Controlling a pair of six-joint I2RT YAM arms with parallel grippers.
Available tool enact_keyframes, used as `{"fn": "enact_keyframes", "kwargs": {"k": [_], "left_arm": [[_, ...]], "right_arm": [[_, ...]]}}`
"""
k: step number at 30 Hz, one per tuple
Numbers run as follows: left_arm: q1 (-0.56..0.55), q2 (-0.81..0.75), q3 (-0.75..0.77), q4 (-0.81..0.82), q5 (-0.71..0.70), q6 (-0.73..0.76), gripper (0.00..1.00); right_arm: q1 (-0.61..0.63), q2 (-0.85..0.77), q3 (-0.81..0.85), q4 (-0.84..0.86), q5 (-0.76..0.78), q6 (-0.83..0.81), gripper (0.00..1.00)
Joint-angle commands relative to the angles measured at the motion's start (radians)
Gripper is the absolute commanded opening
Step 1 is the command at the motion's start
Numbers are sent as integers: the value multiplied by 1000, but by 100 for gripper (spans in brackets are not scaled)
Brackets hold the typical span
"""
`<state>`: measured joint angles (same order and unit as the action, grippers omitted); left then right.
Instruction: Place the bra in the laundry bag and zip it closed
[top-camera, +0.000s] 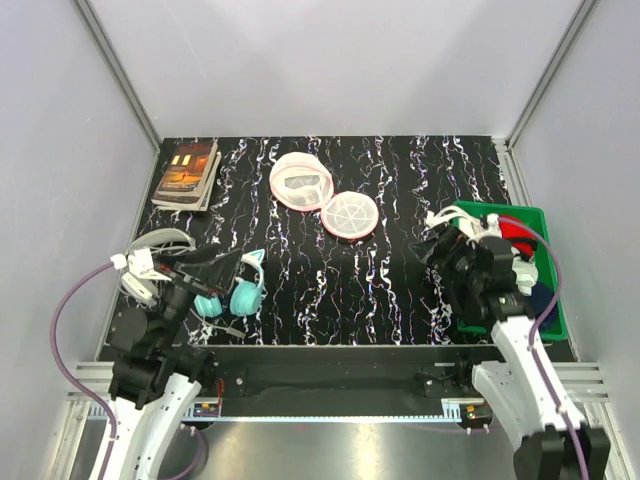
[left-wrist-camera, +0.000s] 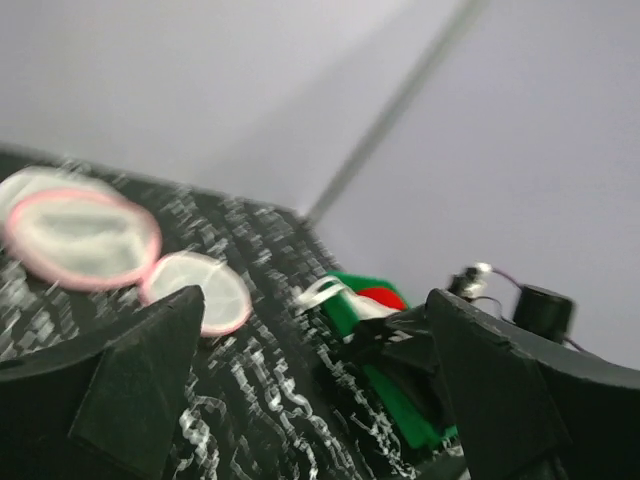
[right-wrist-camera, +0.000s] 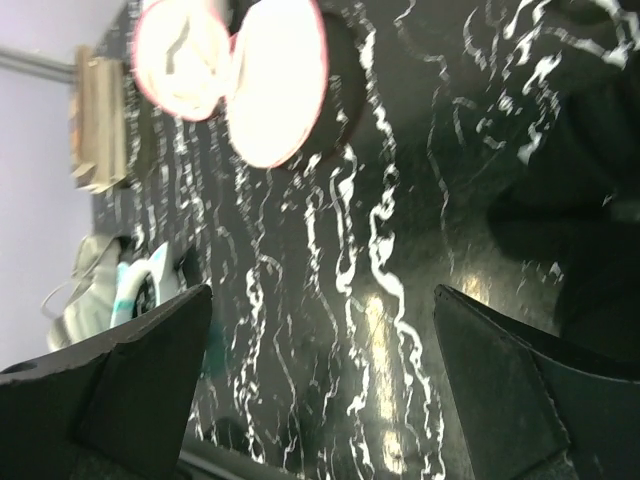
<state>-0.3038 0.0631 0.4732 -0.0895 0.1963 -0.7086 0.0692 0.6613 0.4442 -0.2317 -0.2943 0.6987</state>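
Note:
The laundry bag (top-camera: 325, 197) lies open at the back middle of the table, its two white mesh halves with pink trim side by side. It also shows in the left wrist view (left-wrist-camera: 90, 240) and the right wrist view (right-wrist-camera: 240, 70). The bra (left-wrist-camera: 405, 345) is a limp black heap at the left edge of the green bin; in the top view (top-camera: 436, 246) it is hard to tell from my right fingers. My right gripper (top-camera: 447, 262) is open and empty beside it, with bare table between the fingers (right-wrist-camera: 325, 390). My left gripper (top-camera: 225, 264) is open and empty at the near left, well above the table in its own view (left-wrist-camera: 320, 400).
A green bin (top-camera: 548, 305) at the right holds red (top-camera: 515, 232) and white (top-camera: 445, 216) clothes. Teal headphones (top-camera: 232, 293) lie just under my left gripper. A white item (top-camera: 155, 245) sits at the left edge. Books (top-camera: 187, 172) are at the back left.

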Motion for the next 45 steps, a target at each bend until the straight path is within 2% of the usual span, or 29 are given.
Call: {"fn": "enact_keyframes", "kwargs": {"k": [1,7,9,14,18,22,26,28,30,33,37,43,45], "left_arm": [[-6,98,103,-305,-134,15,99],[-4,276,160,-285,14,41,99],[-4,395,192,-311,51,64,99],[-3,610,294,-415,104,150,96],[-3,670,321,-417,126,161,95],[-1,753,418,-443,108,204,94],[3,889,511,-446,83,222,94],[15,985,571,-447,77,225,94],[37,1055,640,-452,81,230,94],[80,1207,744,-451,60,261,94],[132,1498,910,-467,90,340,92],[129,1854,1192,-524,193,422,89],[94,1917,1255,-538,206,470,89]], "right_arm": [[-3,208,155,0,89,-68,100],[21,561,378,69,34,-77,100],[47,694,461,87,35,-70,99],[135,982,645,104,130,22,96],[185,1132,737,135,187,58,95],[225,1233,777,134,251,114,87],[261,1290,798,138,288,142,77],[267,1319,814,138,285,143,53],[271,1316,806,140,273,130,34],[287,1249,737,137,290,88,27],[293,1105,596,100,281,7,9],[293,905,438,26,247,-110,3],[293,864,409,0,242,-131,1]]}}
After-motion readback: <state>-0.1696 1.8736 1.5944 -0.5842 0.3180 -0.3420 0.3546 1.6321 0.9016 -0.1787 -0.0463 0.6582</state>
